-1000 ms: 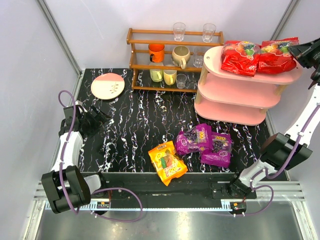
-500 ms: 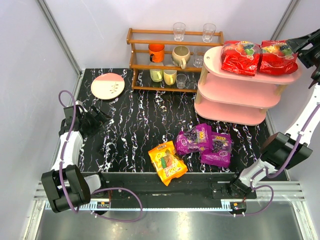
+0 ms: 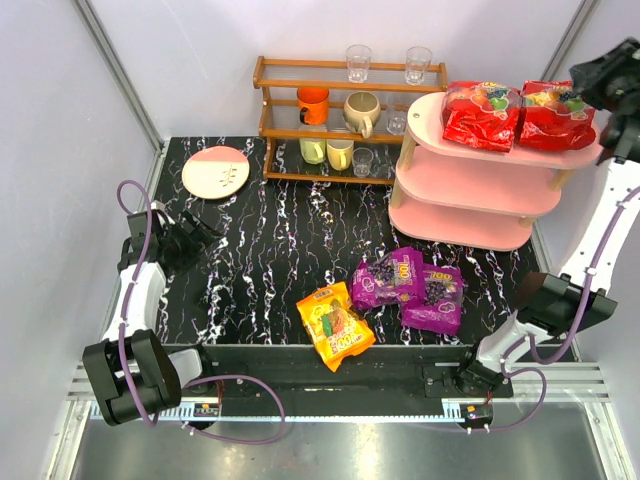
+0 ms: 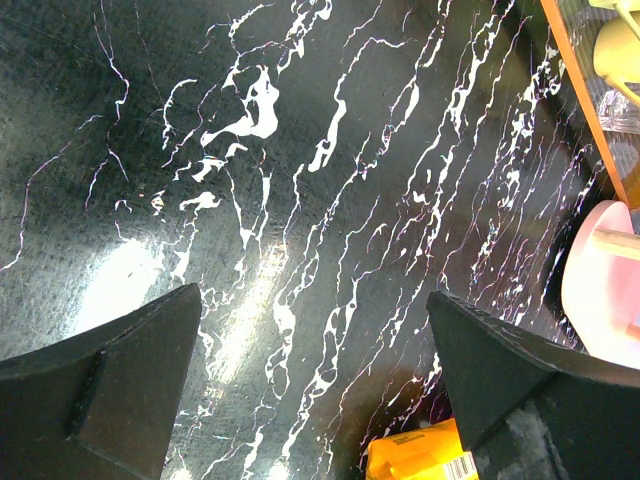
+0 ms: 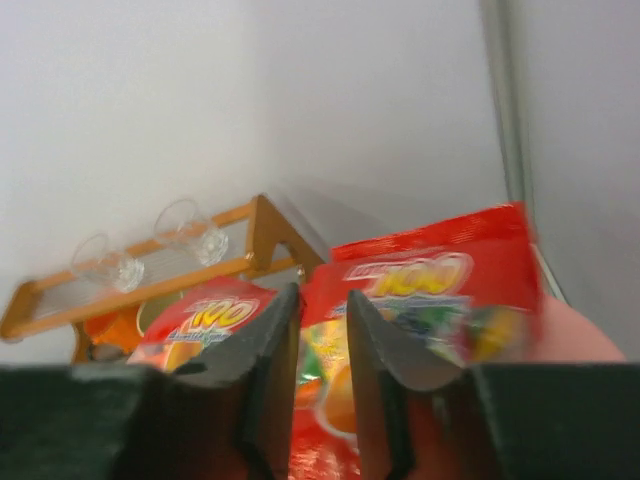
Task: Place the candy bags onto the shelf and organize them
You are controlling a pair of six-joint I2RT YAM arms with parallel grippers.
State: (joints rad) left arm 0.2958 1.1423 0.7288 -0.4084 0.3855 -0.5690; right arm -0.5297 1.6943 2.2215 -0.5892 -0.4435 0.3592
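Two red candy bags (image 3: 482,113) (image 3: 555,112) lie side by side on the top tier of the pink shelf (image 3: 470,185). My right gripper (image 3: 603,82) hovers just off the right red bag's far end, open by a narrow gap with nothing between its jaws. The right wrist view looks between the fingers (image 5: 322,300) at that bag (image 5: 440,290) and the other red one (image 5: 200,320). On the table lie two overlapping purple bags (image 3: 388,277) (image 3: 436,298) and an orange bag (image 3: 335,325). My left gripper (image 3: 190,237) rests wide open and empty (image 4: 312,295) low at the table's left.
A brown wooden rack (image 3: 345,110) with cups and glasses stands at the back, left of the shelf. A pink-and-white plate (image 3: 216,171) lies at the back left. Walls and metal posts close in the table on both sides.
My right gripper let go of the right red bag, which settled on the top tier, and drew up and back to the right. The left arm has not moved.
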